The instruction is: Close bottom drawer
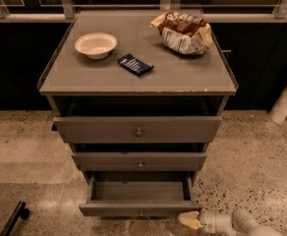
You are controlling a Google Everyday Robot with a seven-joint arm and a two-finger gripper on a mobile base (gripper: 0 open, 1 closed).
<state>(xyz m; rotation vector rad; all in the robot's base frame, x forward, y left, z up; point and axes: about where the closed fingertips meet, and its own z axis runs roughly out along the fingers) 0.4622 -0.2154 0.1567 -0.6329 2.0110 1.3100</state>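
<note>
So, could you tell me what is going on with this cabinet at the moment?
A robot arm is set to close the bottom drawer of a grey cabinet. That drawer stands pulled well out and looks empty. The gripper sits low by the drawer's front right corner; whether it touches is unclear. The middle drawer and top drawer are each out a little. On top lie a bowl, a dark packet and a snack bag.
</note>
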